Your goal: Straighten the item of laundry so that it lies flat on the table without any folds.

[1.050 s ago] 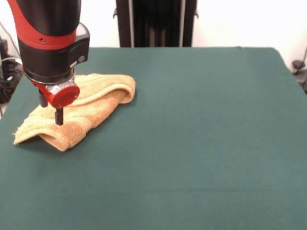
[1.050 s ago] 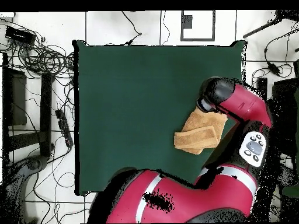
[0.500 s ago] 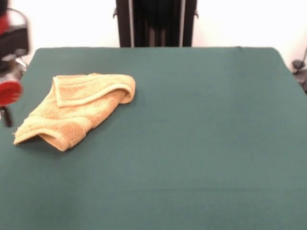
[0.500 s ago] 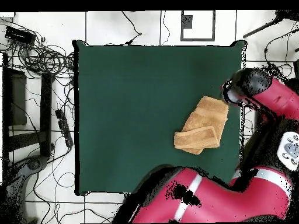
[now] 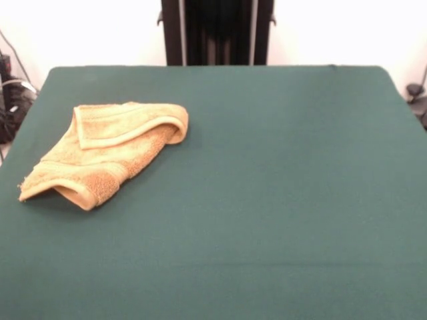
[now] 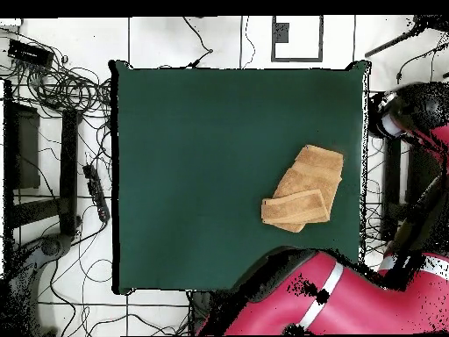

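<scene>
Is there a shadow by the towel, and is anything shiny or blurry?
Front view: the towel looks sharp, with a soft dark shadow under its raised folded edge on the table; no glare on the cloth. Overhead view: light is even and the towel casts hardly any shadow.

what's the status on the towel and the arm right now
Arm swung off the table edge, tool state cannot tell. Towel folded over itself on the green table, not flat. Nothing in the way.
</scene>
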Controlling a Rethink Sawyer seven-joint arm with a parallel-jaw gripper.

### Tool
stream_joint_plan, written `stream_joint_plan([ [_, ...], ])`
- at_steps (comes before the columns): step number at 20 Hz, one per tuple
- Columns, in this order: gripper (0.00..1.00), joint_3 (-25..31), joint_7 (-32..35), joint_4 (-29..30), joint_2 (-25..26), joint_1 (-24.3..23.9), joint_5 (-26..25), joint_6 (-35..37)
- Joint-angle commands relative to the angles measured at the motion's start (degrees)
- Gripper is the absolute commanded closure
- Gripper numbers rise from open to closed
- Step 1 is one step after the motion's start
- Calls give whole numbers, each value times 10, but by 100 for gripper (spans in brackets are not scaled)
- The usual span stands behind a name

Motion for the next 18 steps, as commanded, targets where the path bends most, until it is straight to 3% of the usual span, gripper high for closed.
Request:
stream_joint_plan([
  [1, 0, 95, -29, 21, 12, 26, -14, -33],
  [4, 0, 93, -29, 55, -3, 30, -36, -100],
  [7, 0, 91, -11, 93, -24, 31, -37, -87],
  [11, 0, 108, -2, 202, -79, 39, -41, -124],
  [13, 0, 120, -19, 214, -85, 38, -47, -134],
  [18, 0, 100, 20, 219, -83, 54, -57, -110],
])
